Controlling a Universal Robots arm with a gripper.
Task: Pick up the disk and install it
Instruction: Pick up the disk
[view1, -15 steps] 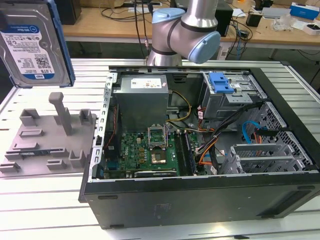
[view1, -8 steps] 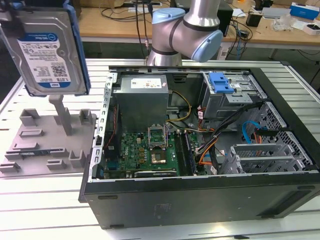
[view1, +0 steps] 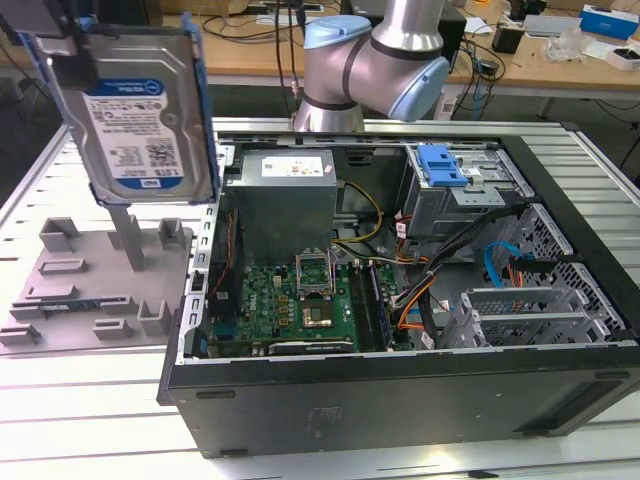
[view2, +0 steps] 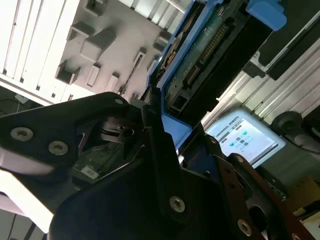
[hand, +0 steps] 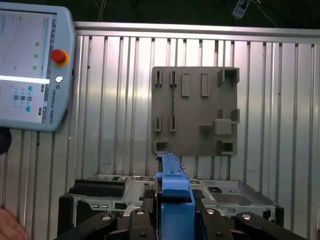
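We see the disk (view1: 135, 110) held up in the air at the exterior view's left. Its long axis is close to upright with a slight lean, its label faces that camera, and its blue frame (view1: 205, 110) runs down the edge toward the exterior view's right. The gripper (hand: 173, 220) is clamped on the disk, with the jaws pressed to either side of the blue frame. The disk hangs over the grey plate (view1: 90, 270), and a post (view1: 128, 235) of the plate stands just under its lower edge; we cannot tell whether they touch. The open case (view1: 400, 400) lies beside the plate, toward the exterior view's right. Inside it are the power supply (view1: 285, 190), the board (view1: 300, 300), loose cables (view1: 440, 290) and the drive cage (view1: 460, 200) with its blue latch (view1: 443, 165). A pendant (hand: 30, 65) lies on the table near the plate.
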